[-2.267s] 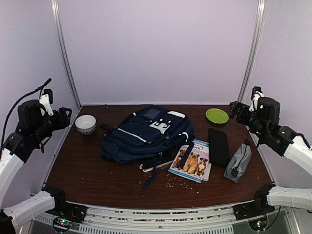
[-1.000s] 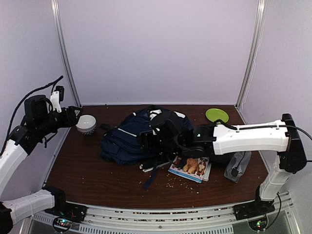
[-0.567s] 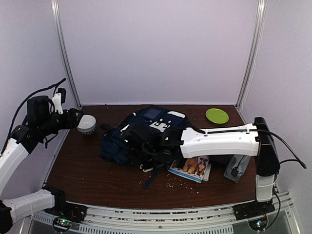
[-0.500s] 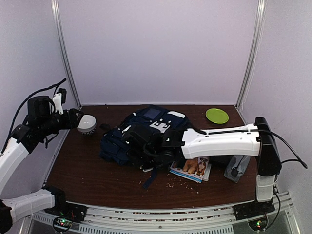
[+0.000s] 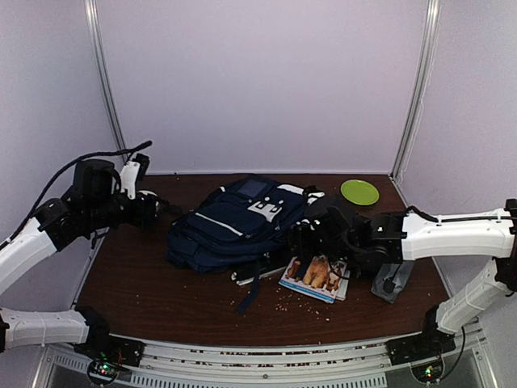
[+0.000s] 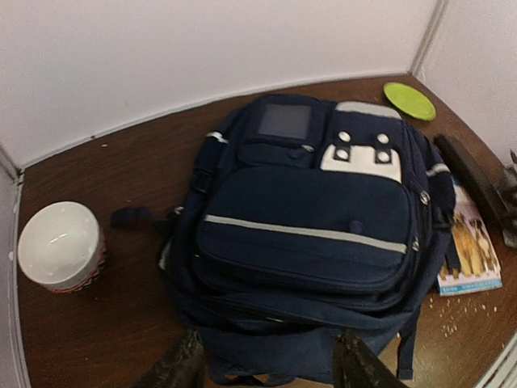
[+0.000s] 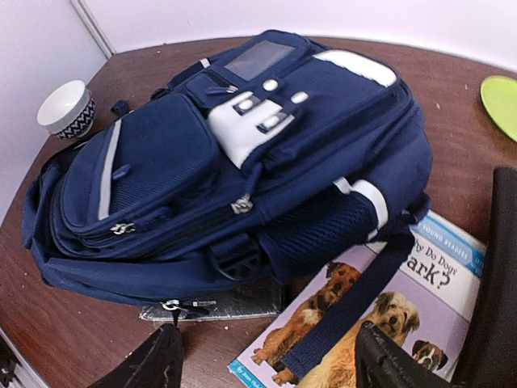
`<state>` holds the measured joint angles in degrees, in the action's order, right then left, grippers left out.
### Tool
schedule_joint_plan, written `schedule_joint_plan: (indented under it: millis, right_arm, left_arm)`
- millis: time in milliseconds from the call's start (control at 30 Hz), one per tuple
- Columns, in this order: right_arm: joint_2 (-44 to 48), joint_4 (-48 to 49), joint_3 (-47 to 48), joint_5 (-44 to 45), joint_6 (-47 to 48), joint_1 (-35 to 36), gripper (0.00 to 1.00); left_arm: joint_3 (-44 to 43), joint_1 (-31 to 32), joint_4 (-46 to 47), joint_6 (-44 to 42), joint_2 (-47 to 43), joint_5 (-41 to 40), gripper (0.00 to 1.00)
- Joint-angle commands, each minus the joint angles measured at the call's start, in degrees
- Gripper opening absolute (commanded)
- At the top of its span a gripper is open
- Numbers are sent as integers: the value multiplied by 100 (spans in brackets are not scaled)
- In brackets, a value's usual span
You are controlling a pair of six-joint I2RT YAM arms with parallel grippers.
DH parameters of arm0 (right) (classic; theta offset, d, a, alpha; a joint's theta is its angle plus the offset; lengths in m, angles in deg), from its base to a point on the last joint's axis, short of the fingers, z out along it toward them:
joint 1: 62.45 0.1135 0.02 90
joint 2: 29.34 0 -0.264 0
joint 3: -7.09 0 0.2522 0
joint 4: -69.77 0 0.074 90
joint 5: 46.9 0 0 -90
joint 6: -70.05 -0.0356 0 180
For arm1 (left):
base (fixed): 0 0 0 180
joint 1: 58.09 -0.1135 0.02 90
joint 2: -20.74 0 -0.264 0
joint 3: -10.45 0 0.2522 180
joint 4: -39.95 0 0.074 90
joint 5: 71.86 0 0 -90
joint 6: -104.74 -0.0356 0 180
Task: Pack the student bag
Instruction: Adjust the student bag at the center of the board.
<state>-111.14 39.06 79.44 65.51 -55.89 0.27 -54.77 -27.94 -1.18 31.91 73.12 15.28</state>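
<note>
The student bag (image 5: pixel 234 226) is a navy backpack with white trim, lying flat on the brown table, front pocket up, zips shut. My left gripper (image 5: pixel 155 212) hovers at its left end, open; in the left wrist view the left gripper (image 6: pixel 271 368) has the student bag (image 6: pixel 307 234) just beyond its fingertips. My right gripper (image 5: pixel 307 238) is open at the bag's right side. In the right wrist view the right gripper (image 7: pixel 266 368) hangs above a dangling strap (image 7: pixel 367 303), apart from the student bag (image 7: pixel 226 153).
A dog picture book (image 7: pixel 388 311) lies partly under the strap, with a black case (image 7: pixel 497 275) to its right. A dark flat item (image 7: pixel 222 301) pokes out from under the bag. There are a white bowl (image 6: pixel 60 246), a green plate (image 5: pixel 359 191), a grey pouch (image 5: pixel 393 277), and crumbs near the front.
My right arm has drawn back to the right, off the bag, which has settled flat. My left arm has swung right toward the bag and now hides the bowl in the top view.
</note>
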Motion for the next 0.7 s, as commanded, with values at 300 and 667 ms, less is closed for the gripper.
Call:
schedule_joint_plan:
  millis: [300, 667]
  right_arm:
    - [-527, 322, 810, -306, 852, 512, 71]
    - [-2729, -751, 3640, -523, 2501, 1003, 63]
  left_arm:
    - [23, 1204, -668, 621, 348, -1489, 93]
    - [1169, 1202, -1027, 2181, -1338, -1467, 93]
